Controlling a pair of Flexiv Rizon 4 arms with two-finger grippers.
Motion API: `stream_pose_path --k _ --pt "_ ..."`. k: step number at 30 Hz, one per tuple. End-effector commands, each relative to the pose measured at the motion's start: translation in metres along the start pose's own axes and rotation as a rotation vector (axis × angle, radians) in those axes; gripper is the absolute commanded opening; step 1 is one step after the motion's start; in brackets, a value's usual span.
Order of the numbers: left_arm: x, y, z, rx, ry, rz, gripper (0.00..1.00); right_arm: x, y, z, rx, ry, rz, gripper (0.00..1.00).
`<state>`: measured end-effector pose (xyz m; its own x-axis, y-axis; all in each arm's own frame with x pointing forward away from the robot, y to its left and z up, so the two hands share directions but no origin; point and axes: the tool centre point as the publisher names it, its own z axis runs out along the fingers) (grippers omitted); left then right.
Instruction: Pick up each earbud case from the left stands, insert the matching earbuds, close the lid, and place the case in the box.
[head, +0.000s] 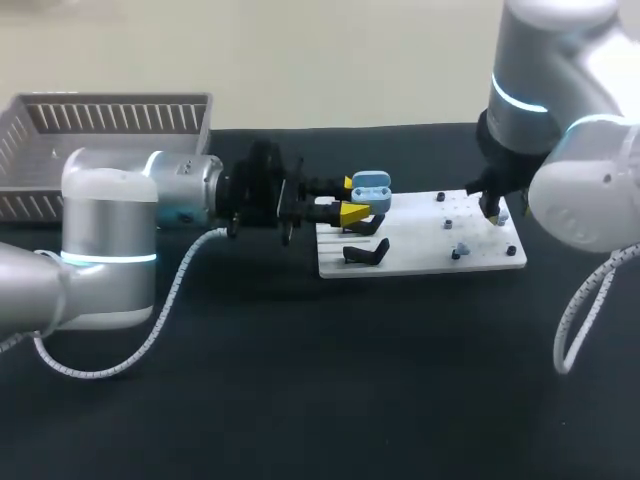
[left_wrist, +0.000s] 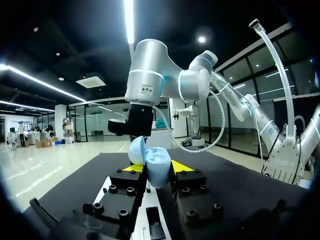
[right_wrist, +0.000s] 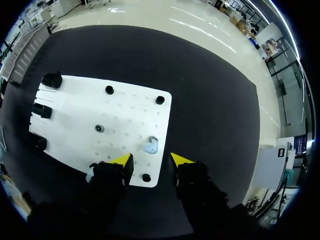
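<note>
- The left arm (head: 110, 230) comes in from the left, low over the black desk (head: 300, 400)
- The left jaws are clamped on the case (head: 372, 188), with a yellow tip (left_wrist: 132, 168) pressed to each side of it
- The case is pale blue and stands upright between those tips; its lid (left_wrist: 137, 150) is swung open and leans to one side
- The case is held over the left end of a white board (head: 430, 240), which lies flat on the desk between the two arms
- Black stands (head: 365, 252) sit at that left end of the board, one of them just nearer the camera than the held case
- The right arm (head: 560, 150) comes in from the right and points down over the board's right end
- The right jaws are apart and hold nothing
- A pale blue earbud (right_wrist: 150, 146) lies on the board just ahead of the gap between the right tips (right_wrist: 121, 160), clear of both
- Black pegs (right_wrist: 109, 90) dot the board, one near its edge, by the right tips
- A small blue piece (head: 462, 247) sits on the board towards its near edge, too small to make out
- A grey slatted box (head: 100, 130) stands at the far left, behind the left arm and well apart from the board
- A white coiled cable (head: 170, 310) hangs from the left arm down to the desk
</note>
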<state>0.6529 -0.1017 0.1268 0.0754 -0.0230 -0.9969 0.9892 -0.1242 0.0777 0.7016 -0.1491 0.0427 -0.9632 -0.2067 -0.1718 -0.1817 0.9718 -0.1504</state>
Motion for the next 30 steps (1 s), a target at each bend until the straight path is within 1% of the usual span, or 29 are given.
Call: stream_pose_path --k 1,6,19,30 --pt "0.001 -0.001 0.000 -0.003 -0.002 0.003 0.00 -0.001 -0.001 0.004 0.008 -0.002 0.030 0.38" --pt "0.001 -0.001 0.000 -0.003 -0.002 0.003 0.00 -0.003 0.000 0.008 0.011 -0.001 0.047 0.38" --pt "0.001 -0.001 0.000 -0.003 -0.002 0.003 0.00 -0.009 0.002 0.018 0.028 0.008 0.091 0.40" --pt "0.001 -0.001 0.000 -0.003 -0.002 0.003 0.00 -0.010 0.001 0.022 0.022 0.014 0.113 0.36"
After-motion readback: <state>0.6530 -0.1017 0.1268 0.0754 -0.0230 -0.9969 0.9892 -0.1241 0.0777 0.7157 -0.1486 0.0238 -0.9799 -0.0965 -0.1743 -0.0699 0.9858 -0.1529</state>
